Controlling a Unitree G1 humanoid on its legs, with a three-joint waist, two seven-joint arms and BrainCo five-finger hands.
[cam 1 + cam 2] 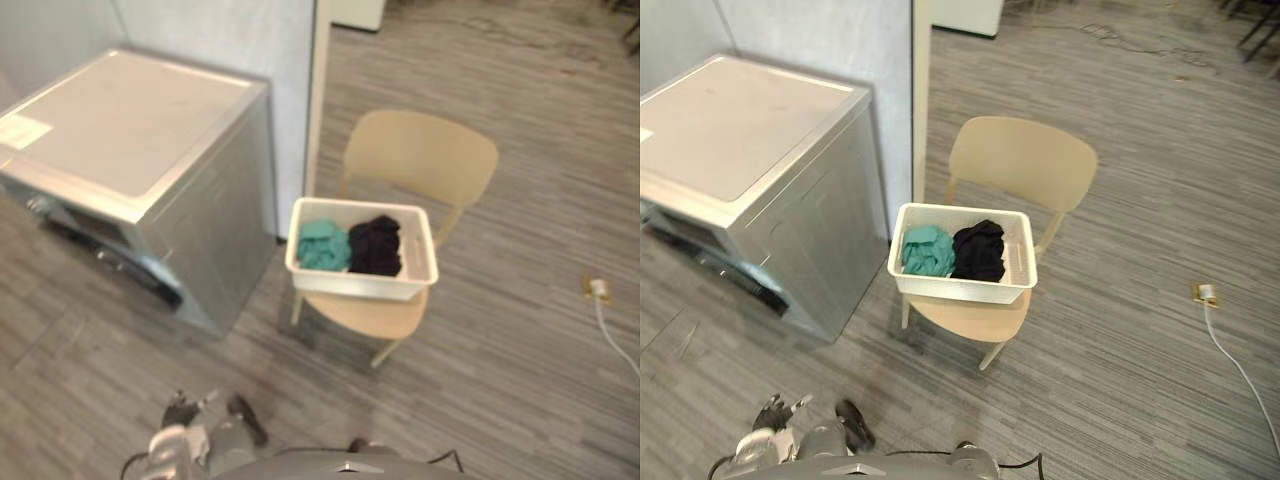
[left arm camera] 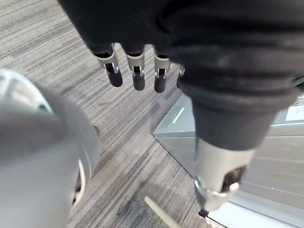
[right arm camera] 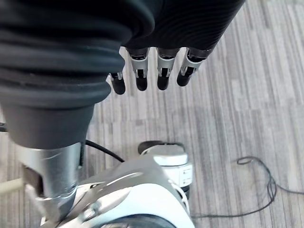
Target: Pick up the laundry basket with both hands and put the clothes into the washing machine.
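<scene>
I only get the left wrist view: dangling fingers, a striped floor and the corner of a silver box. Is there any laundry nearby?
Observer: Yes. A white laundry basket sits on the seat of a tan chair, just right of the washing machine.
Operator: What's inside the basket?
Observer: Two bundles side by side: a teal garment on the left and a black garment on the right.
</scene>
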